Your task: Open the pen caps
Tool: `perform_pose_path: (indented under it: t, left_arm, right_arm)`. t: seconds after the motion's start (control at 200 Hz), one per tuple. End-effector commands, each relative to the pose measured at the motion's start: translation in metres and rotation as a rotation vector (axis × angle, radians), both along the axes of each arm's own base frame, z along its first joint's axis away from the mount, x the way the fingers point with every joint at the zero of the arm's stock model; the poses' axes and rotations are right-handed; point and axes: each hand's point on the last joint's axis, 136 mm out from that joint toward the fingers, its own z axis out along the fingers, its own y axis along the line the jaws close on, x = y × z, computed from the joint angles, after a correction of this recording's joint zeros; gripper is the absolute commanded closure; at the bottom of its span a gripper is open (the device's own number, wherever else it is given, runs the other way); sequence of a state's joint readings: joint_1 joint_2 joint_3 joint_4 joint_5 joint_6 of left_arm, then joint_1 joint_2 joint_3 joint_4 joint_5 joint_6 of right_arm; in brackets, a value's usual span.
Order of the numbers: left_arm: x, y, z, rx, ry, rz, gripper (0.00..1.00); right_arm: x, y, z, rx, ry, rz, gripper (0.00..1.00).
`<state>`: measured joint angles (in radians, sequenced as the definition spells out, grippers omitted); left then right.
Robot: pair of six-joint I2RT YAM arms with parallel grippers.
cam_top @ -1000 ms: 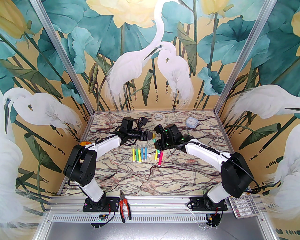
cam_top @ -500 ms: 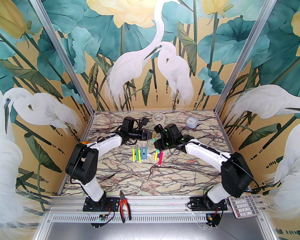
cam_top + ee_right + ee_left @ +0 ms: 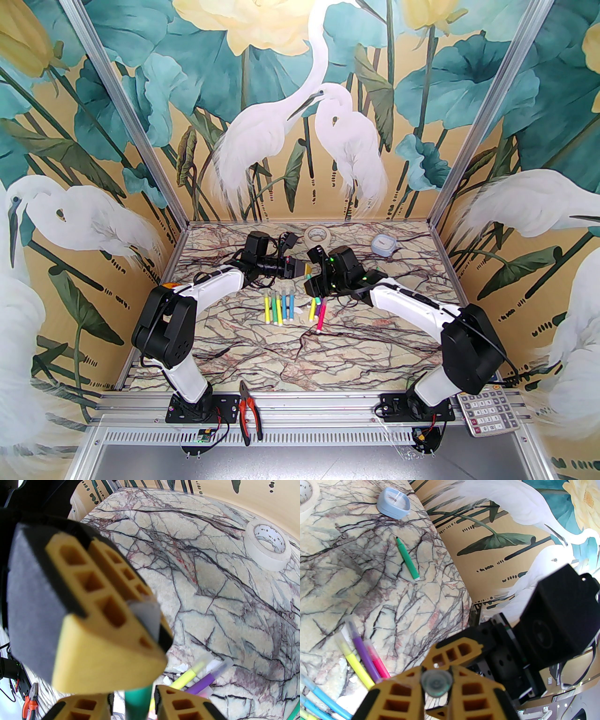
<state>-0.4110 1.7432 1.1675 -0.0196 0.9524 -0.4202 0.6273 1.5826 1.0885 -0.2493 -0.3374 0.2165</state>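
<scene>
My left gripper (image 3: 308,270) is shut on a pale translucent pen cap (image 3: 436,682), whose round end shows between the yellow fingers. That cap sits on a green pen (image 3: 138,700). The pen's body runs down between the fingers of my right gripper (image 3: 133,706), which stand open with a small gap on each side of it. The two grippers meet above the table's far middle. Several capped pens (image 3: 279,307) lie in a row below them, and more (image 3: 318,313) lie in a loose bunch to the right. An uncapped green pen (image 3: 407,559) lies further right.
A tape roll (image 3: 318,234) and a small blue-grey container (image 3: 384,244) sit near the back wall. Red-handled pliers (image 3: 248,412) lie on the front rail and a calculator (image 3: 490,412) at the front right. Torn paper bits (image 3: 180,667) lie by the pens.
My left gripper has closed onto the cap. My right gripper's fingers have eased apart around the green pen, and both grippers have shifted slightly toward the back.
</scene>
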Motion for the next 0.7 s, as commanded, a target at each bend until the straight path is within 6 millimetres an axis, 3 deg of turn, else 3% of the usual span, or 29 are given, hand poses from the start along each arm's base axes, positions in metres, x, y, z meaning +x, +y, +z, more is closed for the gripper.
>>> perform_pose_path:
  t: [0.0,0.425,0.695]
  left_arm:
    - [0.001,-0.007,0.01,-0.049,-0.006,-0.029,0.96]
    - [0.011,-0.008,0.003,-0.043,0.015,0.008,1.0]
    - [0.041,0.02,-0.008,0.0,0.078,0.168,1.0]
  right_arm:
    - [0.006,0.007,0.008,0.026,-0.014,-0.005,0.67]
    - [0.001,0.002,0.007,0.002,-0.016,0.001,0.87]
    - [-0.013,-0.014,-0.012,-0.067,0.011,0.001,0.97]
